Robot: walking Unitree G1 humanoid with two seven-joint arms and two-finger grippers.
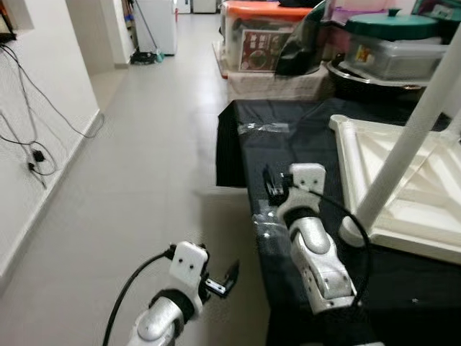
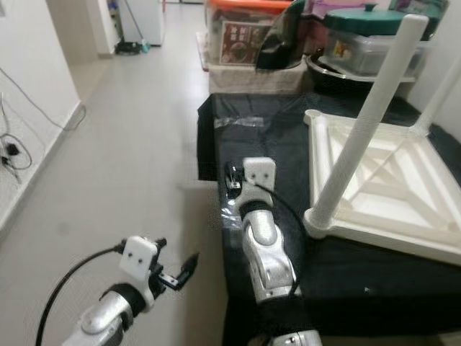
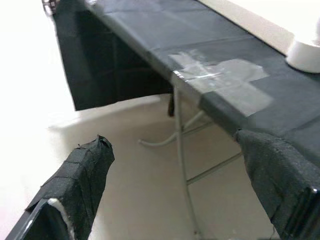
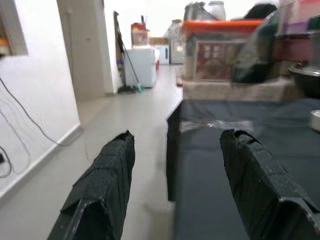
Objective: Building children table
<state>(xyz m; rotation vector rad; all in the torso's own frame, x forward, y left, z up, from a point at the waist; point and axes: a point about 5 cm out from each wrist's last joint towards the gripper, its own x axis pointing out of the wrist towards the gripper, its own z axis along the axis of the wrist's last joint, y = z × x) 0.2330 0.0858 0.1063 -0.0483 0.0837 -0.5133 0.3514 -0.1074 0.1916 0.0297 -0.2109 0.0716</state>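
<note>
A white children's table (image 1: 403, 180) lies upside down on a black-covered table (image 1: 302, 144). One white leg (image 1: 407, 137) stands up from its near left corner, and the base of that leg (image 3: 305, 50) is in the left wrist view. A second leg (image 2: 441, 90) rises at the far right. My right gripper (image 1: 269, 184) is open over the black table's left edge, left of the white table and apart from it, holding nothing. My left gripper (image 1: 227, 278) is open, lower down over the floor beside the black table, also holding nothing.
Clear tape patches (image 1: 263, 128) lie on the black cloth. Storage boxes with an orange lid (image 1: 263, 36) and a green-lidded pot (image 1: 392, 25) crowd the far end. A white wall with loose cables (image 1: 32, 155) runs on the left, with open grey floor (image 1: 158, 144) between.
</note>
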